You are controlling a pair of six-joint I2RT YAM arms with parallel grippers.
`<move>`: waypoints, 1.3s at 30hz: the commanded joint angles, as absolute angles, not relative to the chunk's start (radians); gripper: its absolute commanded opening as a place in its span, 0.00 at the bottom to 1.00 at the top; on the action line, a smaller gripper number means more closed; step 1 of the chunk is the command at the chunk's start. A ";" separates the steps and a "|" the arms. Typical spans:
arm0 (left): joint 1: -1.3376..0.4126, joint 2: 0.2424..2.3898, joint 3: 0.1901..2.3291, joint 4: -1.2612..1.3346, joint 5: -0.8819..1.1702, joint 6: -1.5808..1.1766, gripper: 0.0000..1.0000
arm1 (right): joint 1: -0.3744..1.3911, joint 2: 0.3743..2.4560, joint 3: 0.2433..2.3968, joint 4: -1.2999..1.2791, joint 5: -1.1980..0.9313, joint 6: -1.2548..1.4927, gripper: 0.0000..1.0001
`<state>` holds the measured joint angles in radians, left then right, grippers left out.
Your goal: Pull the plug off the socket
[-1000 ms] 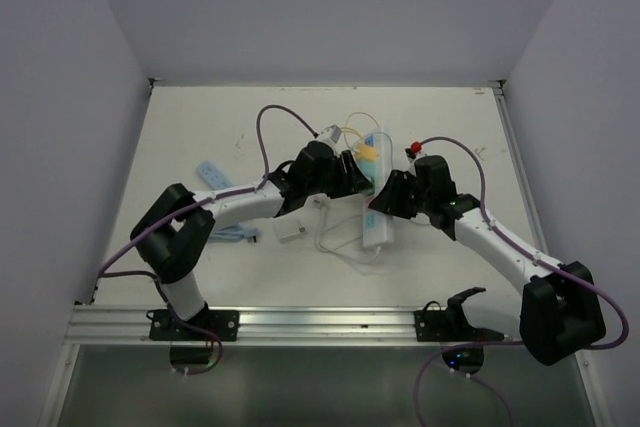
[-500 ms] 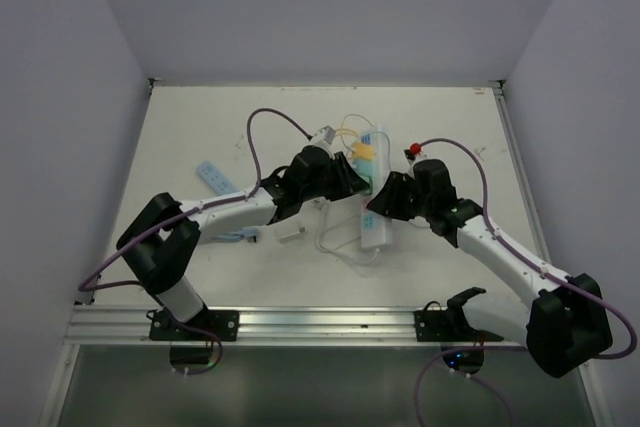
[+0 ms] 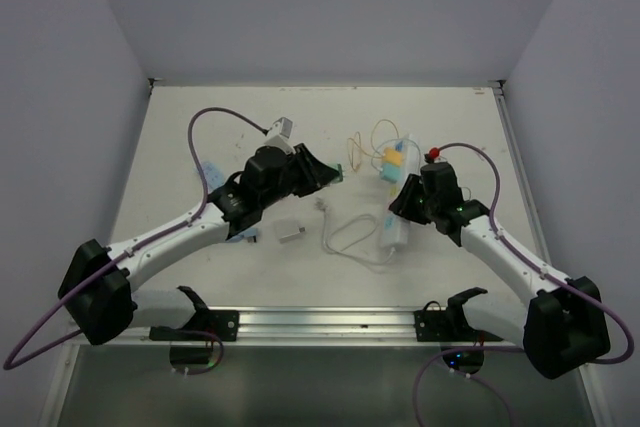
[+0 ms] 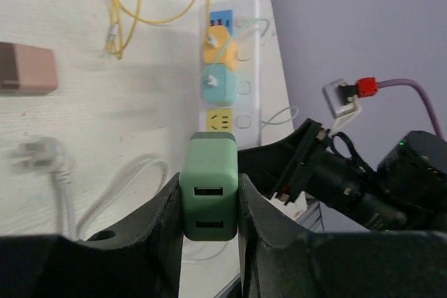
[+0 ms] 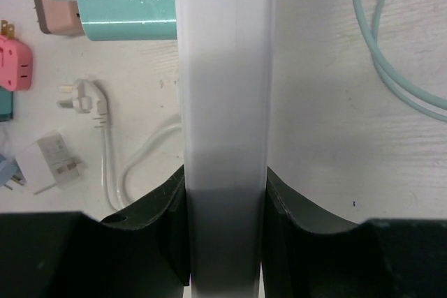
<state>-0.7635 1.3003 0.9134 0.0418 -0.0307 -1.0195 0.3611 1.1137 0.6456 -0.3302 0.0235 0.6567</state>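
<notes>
At 9 o'clock of the long white plastic power strip (image 3: 392, 232): left gripper (image 4: 209, 200) clenched on boxy green plastic USB plug (image 4: 209, 176), clear of its socket. Right gripper (image 5: 225, 200) clamps the strip. Risk: shallow pinch, plug drops onto desk (image 3: 200, 127).

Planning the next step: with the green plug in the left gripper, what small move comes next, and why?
Probably lower the left gripper and set the green plug on the bare table: it is clamped clear of the power strip, which the right gripper grips, so the pull looks done.
</notes>
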 commanded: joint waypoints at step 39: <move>-0.466 1.293 0.733 0.178 0.167 -0.891 0.99 | 0.376 1.048 0.729 -0.137 -0.322 0.499 0.00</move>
<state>-0.4419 1.3544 0.6941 0.1673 0.1734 -0.8555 0.3683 1.0851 0.6559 -0.2249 -0.3019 0.5148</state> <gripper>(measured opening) 0.980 0.379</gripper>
